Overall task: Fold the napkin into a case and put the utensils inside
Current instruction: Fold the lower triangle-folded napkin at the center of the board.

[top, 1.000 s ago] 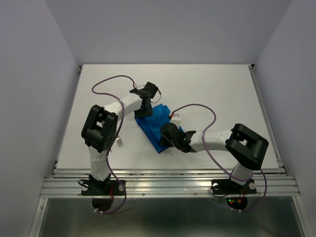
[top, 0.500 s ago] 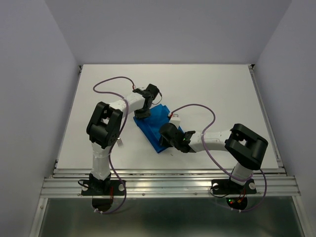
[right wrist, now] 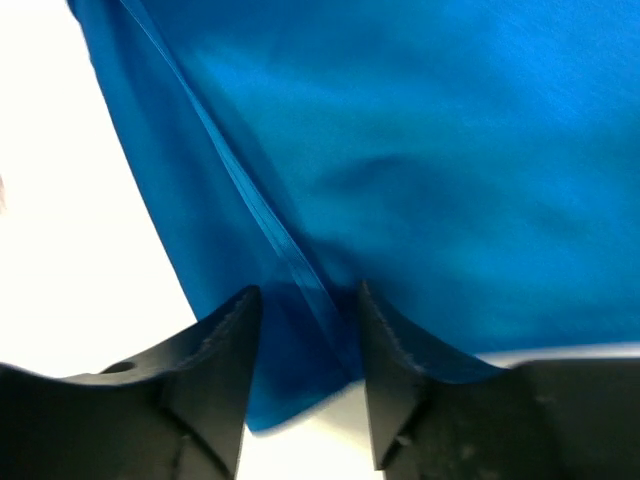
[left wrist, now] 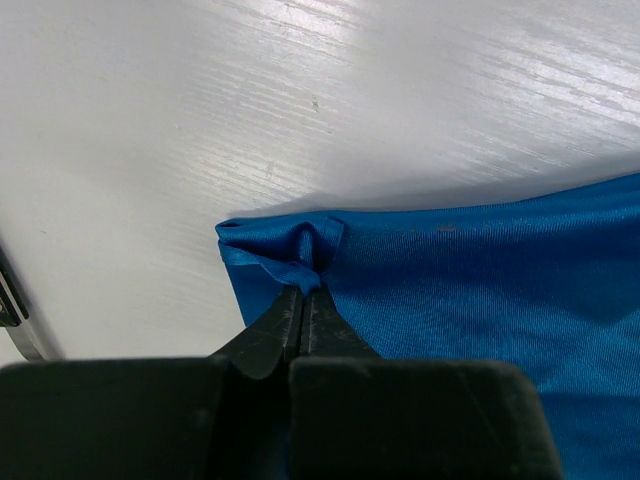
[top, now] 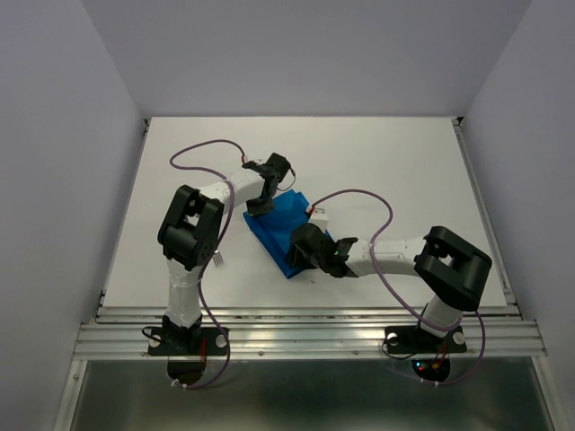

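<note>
Left hand (left wrist: 303, 292) was clamped tight on a puckered corner of the napkin (top: 280, 229), mid-frame on the worktop (top: 377, 162), right hand (right wrist: 305, 305) half-spread astride a crease; judged that so thin a pinch could slip under pull, undoing the fold.

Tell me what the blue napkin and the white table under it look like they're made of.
Napkin: thin woven cloth, probably synthetic, slightly shiny; fine weave lines show and it puckers softly where the left gripper pinches its corner. Table: hard white board, semi-gloss, with faint streaked grain and glare; laminate or painted wood, hard to tell which.
</note>
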You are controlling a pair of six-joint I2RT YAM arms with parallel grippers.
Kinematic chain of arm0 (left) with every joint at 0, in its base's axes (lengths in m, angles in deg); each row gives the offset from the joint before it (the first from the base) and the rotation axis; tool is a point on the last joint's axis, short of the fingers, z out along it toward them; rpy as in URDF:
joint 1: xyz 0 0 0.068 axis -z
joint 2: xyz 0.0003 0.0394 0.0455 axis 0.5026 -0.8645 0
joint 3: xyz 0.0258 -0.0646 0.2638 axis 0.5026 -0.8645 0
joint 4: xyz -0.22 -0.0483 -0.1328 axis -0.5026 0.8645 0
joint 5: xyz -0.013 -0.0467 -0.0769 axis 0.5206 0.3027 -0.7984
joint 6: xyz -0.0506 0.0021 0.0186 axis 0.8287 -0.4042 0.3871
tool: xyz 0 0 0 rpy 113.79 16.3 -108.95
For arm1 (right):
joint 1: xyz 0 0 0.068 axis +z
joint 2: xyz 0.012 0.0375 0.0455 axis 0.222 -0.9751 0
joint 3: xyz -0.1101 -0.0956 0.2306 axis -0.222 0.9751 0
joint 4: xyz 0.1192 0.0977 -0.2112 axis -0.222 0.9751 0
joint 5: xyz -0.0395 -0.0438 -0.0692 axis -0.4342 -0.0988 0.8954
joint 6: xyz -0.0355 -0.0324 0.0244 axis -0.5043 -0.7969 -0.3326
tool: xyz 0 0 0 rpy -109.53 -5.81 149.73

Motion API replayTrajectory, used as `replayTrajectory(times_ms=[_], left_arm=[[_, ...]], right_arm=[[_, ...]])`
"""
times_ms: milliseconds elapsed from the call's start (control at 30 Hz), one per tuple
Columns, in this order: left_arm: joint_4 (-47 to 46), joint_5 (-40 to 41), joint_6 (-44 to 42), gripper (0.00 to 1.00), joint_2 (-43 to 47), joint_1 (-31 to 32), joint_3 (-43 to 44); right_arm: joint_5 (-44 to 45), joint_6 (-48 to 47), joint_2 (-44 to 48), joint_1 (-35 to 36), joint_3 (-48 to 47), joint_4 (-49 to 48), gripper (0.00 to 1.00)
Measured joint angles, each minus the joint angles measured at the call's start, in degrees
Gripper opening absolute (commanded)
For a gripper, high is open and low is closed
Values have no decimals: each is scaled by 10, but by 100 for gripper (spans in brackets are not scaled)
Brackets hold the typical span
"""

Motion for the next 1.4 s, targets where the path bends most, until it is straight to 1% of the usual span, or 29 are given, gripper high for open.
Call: replayTrajectory(times_ms=[33, 133, 233, 300, 400, 433, 500, 533, 600, 767, 867, 1000, 1033, 1100, 1167, 1233, 1267, 1367, 1400], left_arm=[[1, 0, 0, 0, 0, 0, 0], [2, -3, -1, 0, 0, 0, 1], [3, -7, -3, 0, 0, 0, 1], [2, -9, -5, 0, 0, 0, 1], [2, -14, -9, 0, 0, 0, 1], [2, -15, -10, 0, 0, 0, 1], [2, -18, -13, 0, 0, 0, 1], [2, -20, -13, 0, 0, 0, 2], [2, -25, -15, 0, 0, 0, 2], [2, -32, -19, 0, 0, 0, 3], [2, -34, -20, 0, 0, 0, 4], [2, -38, -21, 0, 0, 0, 5], [2, -39, -22, 0, 0, 0, 6], [2, -40, -23, 0, 0, 0, 6], [2, -42, -24, 0, 0, 0, 6], [3, -43, -24, 0, 0, 0, 7], [3, -44, -24, 0, 0, 0, 7], [5, -46, -24, 0, 0, 0, 11], [6, -48, -24, 0, 0, 0, 12]], right_arm=[[0, -2, 6, 0, 0, 8, 56], [11, -11, 37, 4, 1, 53, 60], [23, -26, 78, 0, 1, 78, 61], [25, -40, 107, -17, 1, 81, 61], [22, -62, 126, -71, 0, 80, 60], [17, -73, 124, -102, 0, 80, 60], [12, -92, 111, -142, -4, 81, 60], [9, -106, 93, -169, -12, 82, 60], [3, -123, 64, -189, -24, 83, 59], [-18, -165, -5, -202, -55, 86, 55], [-29, -179, -17, -202, -61, 85, 53], [-45, -187, -19, -202, -64, 80, 44], [-50, -189, -21, -202, -64, 77, 37], [-56, -191, -24, -203, -64, 75, 32], [-59, -193, -26, -203, -64, 73, 23], [-65, -193, -26, -204, -64, 69, 17], [-68, -192, -26, -205, -63, 65, 9], [-75, -189, -26, -205, -59, 56, 1], [-76, -187, -26, -205, -57, 51, 1]])
